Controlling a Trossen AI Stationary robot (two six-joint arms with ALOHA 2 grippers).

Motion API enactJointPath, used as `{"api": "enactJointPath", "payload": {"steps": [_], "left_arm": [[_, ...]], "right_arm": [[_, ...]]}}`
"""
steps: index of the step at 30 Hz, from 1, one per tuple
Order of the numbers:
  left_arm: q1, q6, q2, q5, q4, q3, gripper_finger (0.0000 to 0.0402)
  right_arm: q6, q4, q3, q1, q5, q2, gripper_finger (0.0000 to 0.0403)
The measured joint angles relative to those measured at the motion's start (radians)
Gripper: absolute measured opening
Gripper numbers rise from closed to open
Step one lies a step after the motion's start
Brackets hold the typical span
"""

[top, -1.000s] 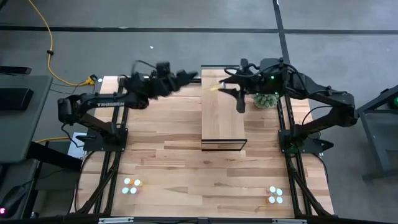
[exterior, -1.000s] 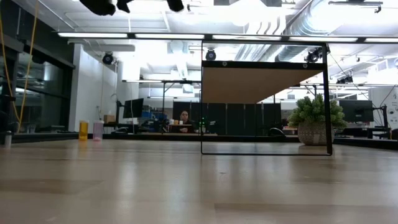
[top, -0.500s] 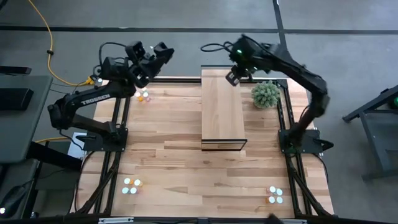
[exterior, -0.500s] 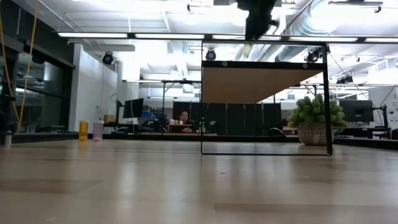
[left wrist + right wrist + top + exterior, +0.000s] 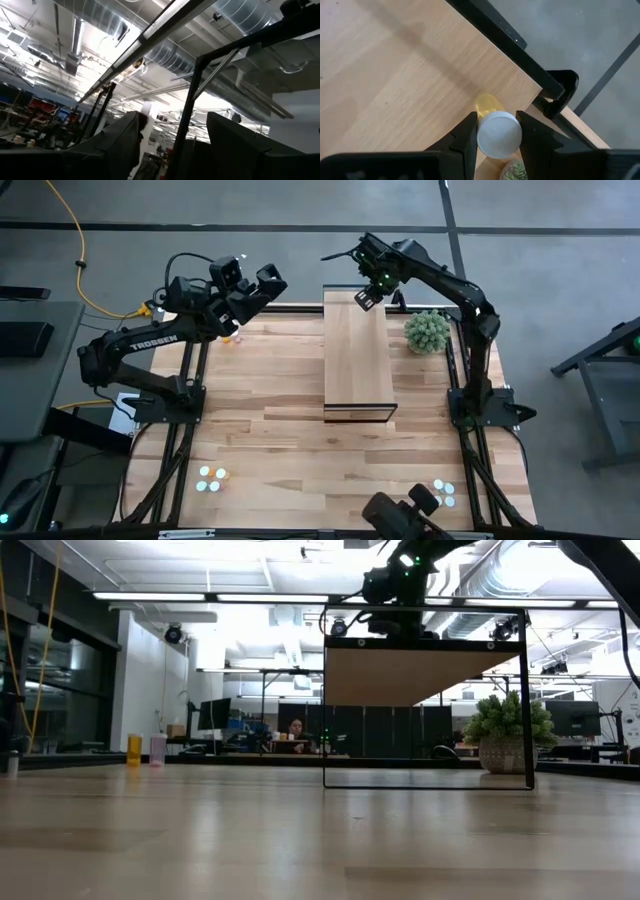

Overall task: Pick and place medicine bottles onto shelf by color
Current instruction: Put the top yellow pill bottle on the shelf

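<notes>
1. The yellow bottle [image 5: 490, 112] sits clamped in the right gripper [image 5: 494, 134]. In the right wrist view you look almost straight down on its white cap [image 5: 499, 134], so its long axis runs roughly up and down, cap on top, yellow body toward the wood below.
2. It's over the far end of the shelf [image 5: 358, 360], upper middle of the high view, close to the shelf's dark back edge. Can't tell if the bottom touches the board.
3. Right gripper fingers [image 5: 466, 135] are pinched narrow on either side of the cap.
4. Half a second ago that gripper was at about the same spot in the high view, but the arm has folded in closer now.
5. Left gripper [image 5: 262, 283] is up in the air at the upper left of the high view, fingers spread wide, holding nothing. It has risen a bit.
6. Other bottles: a pair [image 5: 211, 478] at upper left of the table [image 5: 270, 390]. Potted plant [image 5: 427, 331] is just right of the shelf.
</notes>
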Motion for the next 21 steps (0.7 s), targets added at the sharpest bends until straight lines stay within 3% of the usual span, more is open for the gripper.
{"api": "enactJointPath", "payload": {"steps": [8, 21], "left_arm": [[0.0, 0.006, 0.0, -0.001, -0.014, 0.0, 0.0227], [0.0, 0.005, 0.0, -0.001, -0.014, 0.0, 0.0227]], "right_arm": [[0.018, 0.001, -0.001, -0.003, 0.047, 0.0, 0.0108], [0.085, 0.003, -0.003, -0.024, -0.025, 0.002, 0.0108]]}}
